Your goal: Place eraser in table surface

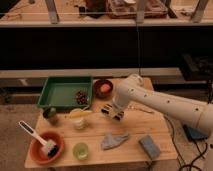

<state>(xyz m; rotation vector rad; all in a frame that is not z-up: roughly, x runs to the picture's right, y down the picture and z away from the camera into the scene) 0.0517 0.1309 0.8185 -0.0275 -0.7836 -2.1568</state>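
Here hand (112, 112) nears table top.

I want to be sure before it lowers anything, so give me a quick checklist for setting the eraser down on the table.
1. Gripper over the table surface, right of the green tray: ok.
2. Eraser visibly held in the gripper: no.
3. Bare wood directly below the gripper: ok.
4. Yellow cup stands close on the gripper's left; clearance: cannot tell.
5. Grey cloth and grey-blue block lie nearer the front edge, apart from the gripper: ok.
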